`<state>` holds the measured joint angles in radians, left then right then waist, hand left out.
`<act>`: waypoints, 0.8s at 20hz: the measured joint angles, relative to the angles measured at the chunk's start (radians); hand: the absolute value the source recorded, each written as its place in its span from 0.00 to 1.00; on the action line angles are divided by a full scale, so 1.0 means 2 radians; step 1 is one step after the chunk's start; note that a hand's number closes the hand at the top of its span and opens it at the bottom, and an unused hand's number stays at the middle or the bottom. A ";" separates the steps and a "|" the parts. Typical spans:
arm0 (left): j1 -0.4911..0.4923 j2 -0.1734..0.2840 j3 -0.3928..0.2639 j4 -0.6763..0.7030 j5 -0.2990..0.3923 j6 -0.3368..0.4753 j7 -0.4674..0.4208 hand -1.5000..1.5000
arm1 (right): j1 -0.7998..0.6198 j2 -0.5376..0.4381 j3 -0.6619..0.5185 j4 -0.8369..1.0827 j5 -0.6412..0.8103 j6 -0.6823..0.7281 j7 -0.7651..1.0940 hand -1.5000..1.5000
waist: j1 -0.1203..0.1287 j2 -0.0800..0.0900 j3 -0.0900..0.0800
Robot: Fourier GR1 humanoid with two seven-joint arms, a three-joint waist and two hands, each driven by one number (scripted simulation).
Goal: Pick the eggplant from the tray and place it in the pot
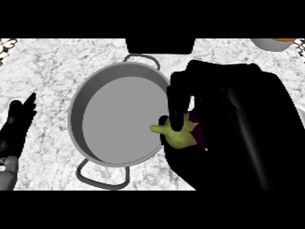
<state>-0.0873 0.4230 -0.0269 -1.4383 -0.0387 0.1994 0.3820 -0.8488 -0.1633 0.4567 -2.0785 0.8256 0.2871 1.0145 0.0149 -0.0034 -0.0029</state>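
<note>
my right hand [240, 125] fills most of the right side of what i see, a big black shape hanging over the counter [42, 67]. its fingers [176, 105] are curled down around the eggplant [180, 133], so they're clamped on it. only a bit of the eggplant pokes out under my fingertips: the green stem end and a sliver of purple skin just behind it. the rest is hidden under my palm.

the pot [118, 116] sits right beside my fingers on their left, a wide grey thing with a loop handle at the far end and another at the near end. the eggplant's green tip is over the pot's right rim, just crossing the edge. can't tell whether it's touching the rim.

my left hand [14, 129] is way off on the other side of the pot, well apart from it, fingers straight and pointing up, holding nothing, just resting near the left edge.

beyond my right fingers there's a dark boxy thing [160, 45] at the far edge, just past the pot's far handle.
</note>
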 measured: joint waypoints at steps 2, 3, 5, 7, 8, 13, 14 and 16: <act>0.005 0.000 0.003 -0.003 0.000 -0.001 -0.003 0.50 | -0.023 0.025 -0.007 0.038 -0.003 0.004 0.000 1.00 | 0.000 0.000 0.000; 0.010 -0.001 0.004 -0.005 0.001 -0.003 -0.007 0.50 | -0.031 0.035 -0.011 0.056 -0.005 0.005 -0.002 1.00 | 0.000 0.000 0.000; 0.009 -0.003 0.004 -0.004 -0.001 -0.003 -0.007 0.50 | -0.053 0.052 -0.001 0.102 -0.007 -0.004 0.003 1.00 | 0.002 0.001 0.000; 0.001 -0.003 0.006 -0.001 -0.002 -0.007 -0.003 0.50 | -0.077 0.062 -0.005 0.151 -0.018 -0.010 0.001 1.00 | 0.003 0.002 0.000; -0.004 -0.003 0.008 0.003 -0.002 -0.008 -0.003 0.50 | -0.085 0.066 0.001 0.174 -0.024 -0.019 0.002 1.00 | 0.003 0.002 0.000; -0.005 -0.002 0.014 -0.001 -0.002 -0.013 0.000 0.50 | -0.087 0.076 0.013 0.265 -0.058 -0.066 -0.010 1.00 | 0.005 0.003 0.001; -0.008 -0.001 0.015 0.000 -0.002 -0.015 0.002 0.50 | -0.085 0.077 0.015 0.280 -0.068 -0.078 -0.008 0.00 | 0.006 0.004 0.001; -0.005 -0.007 0.012 -0.001 -0.007 -0.011 0.000 0.50 | -0.081 0.078 0.023 0.306 -0.090 -0.101 -0.005 0.00 | 0.006 0.003 0.001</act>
<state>-0.0963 0.4092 -0.0031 -1.4402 -0.0521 0.1766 0.3827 -1.0101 -0.0064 0.5023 -1.4656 0.6450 0.0861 1.0042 0.0276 0.0036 -0.0011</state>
